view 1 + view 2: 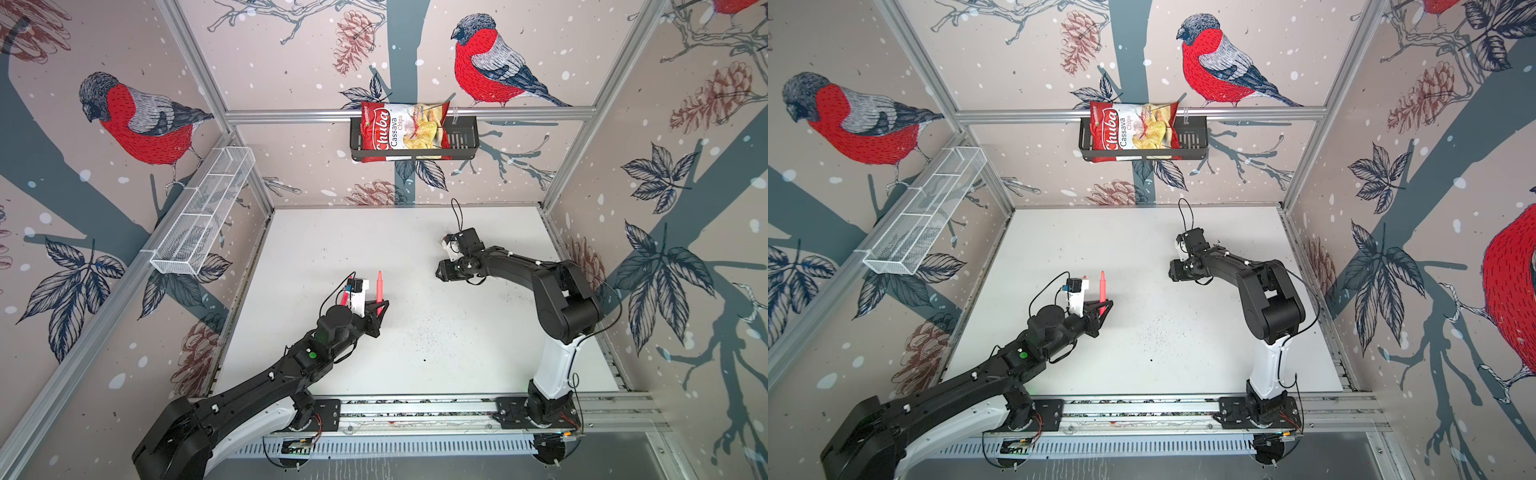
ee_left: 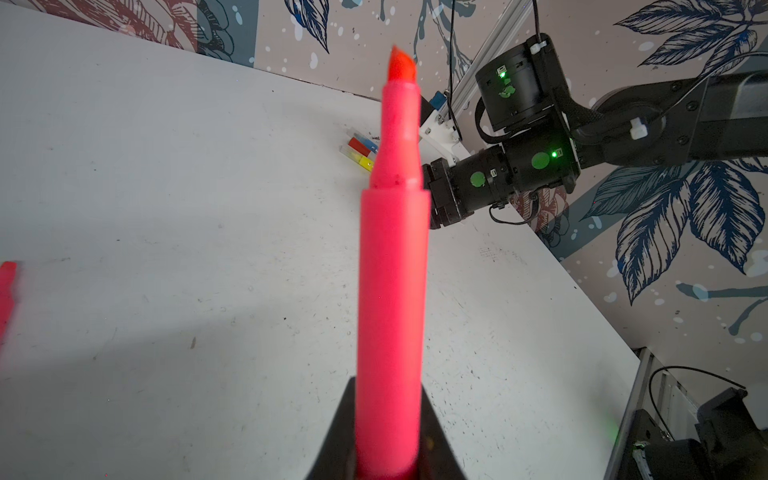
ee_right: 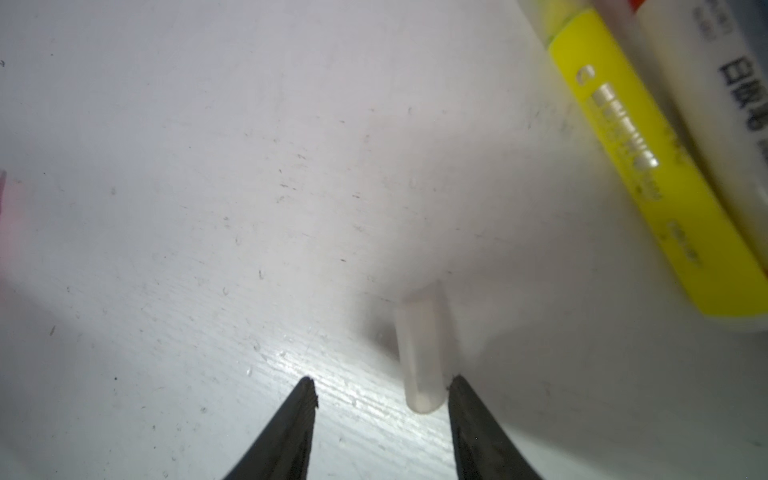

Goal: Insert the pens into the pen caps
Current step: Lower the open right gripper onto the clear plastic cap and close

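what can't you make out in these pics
right gripper: hidden under its own wrist in both top views
clear cap: right wrist view, blurred; finger contact cannot be told
white-barrelled pen: cut off by the right wrist view's edge
second pink pen: blurred, cut off by the left wrist view's edge
far pens: left wrist view, partly behind the held pink pen

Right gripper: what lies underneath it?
Under the right gripper, a translucent pen cap lies between its open fingers on the table, close to one finger; a yellow pen lies nearby. In both top views the right arm covers the cap.
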{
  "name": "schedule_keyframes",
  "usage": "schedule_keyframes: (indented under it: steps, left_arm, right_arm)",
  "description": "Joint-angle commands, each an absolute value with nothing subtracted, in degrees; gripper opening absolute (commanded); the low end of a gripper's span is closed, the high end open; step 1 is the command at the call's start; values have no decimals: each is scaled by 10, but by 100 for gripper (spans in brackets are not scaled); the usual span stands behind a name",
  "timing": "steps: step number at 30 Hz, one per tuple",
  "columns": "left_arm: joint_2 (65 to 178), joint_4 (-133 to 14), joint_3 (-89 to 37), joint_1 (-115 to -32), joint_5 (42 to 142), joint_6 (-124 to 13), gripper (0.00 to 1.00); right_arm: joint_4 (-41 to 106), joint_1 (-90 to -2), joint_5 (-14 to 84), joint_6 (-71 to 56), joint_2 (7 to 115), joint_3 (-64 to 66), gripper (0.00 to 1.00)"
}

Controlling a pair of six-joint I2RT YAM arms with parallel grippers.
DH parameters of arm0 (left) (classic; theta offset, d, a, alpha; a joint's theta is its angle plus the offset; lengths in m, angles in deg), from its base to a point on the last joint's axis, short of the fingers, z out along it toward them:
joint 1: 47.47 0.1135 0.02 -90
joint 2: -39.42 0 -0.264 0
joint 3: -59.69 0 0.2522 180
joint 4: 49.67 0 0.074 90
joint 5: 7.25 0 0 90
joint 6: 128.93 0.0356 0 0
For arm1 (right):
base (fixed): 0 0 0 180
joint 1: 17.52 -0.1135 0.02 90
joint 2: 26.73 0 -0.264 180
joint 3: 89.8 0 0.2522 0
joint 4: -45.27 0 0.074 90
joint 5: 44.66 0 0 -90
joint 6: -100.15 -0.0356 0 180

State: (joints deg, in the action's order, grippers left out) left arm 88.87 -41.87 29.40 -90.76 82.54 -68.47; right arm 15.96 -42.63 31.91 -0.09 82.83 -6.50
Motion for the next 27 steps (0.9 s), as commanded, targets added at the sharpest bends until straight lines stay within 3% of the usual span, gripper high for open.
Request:
schedule_keyframes:
  steps: [1, 19, 27]
  left_arm:
    - [886, -415, 291, -907, 819, -676, 0]
    - [893, -414, 283, -907, 818, -670, 0]
    - [894, -410, 287, -907, 818, -672, 0]
  right_arm:
    - [156, -426, 341, -4, 830, -52, 53]
    - [89, -460, 449, 14, 874, 8, 47]
    - [75, -467, 450, 23, 887, 14, 44]
